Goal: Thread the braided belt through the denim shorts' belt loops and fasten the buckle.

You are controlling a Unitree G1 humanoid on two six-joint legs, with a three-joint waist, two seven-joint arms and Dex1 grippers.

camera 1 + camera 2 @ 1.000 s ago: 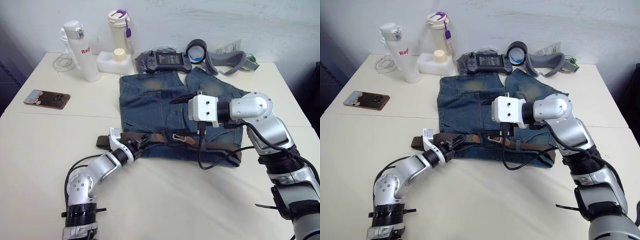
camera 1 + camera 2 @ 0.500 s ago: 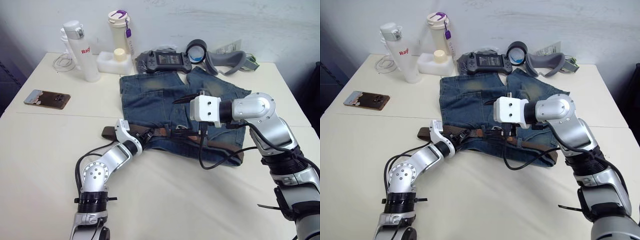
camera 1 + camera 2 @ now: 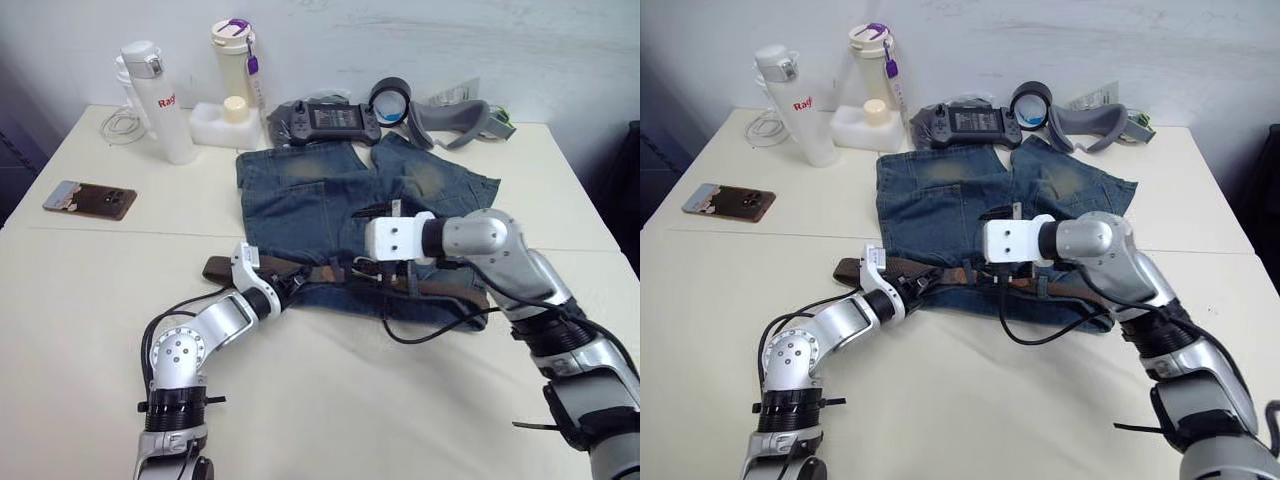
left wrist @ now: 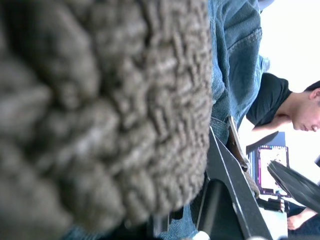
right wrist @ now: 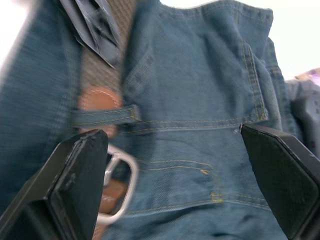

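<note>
Denim shorts (image 3: 330, 195) flat on tabletop (image 3: 90, 300), waistband toward robot. Braided belt (image 3: 320, 272) lies along waistband. Left tool (image 3: 283, 285) clamped on belt near shorts' left edge (weave pressed against wrist camera). Right tool (image 5: 175, 185) spread wide over buckle (image 5: 122, 187), beside belt loop (image 5: 105, 115).

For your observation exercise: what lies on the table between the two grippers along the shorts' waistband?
In the left eye view, the braided belt runs along the denim shorts waistband from the left gripper to the right gripper, with the buckle by the right one.
</note>
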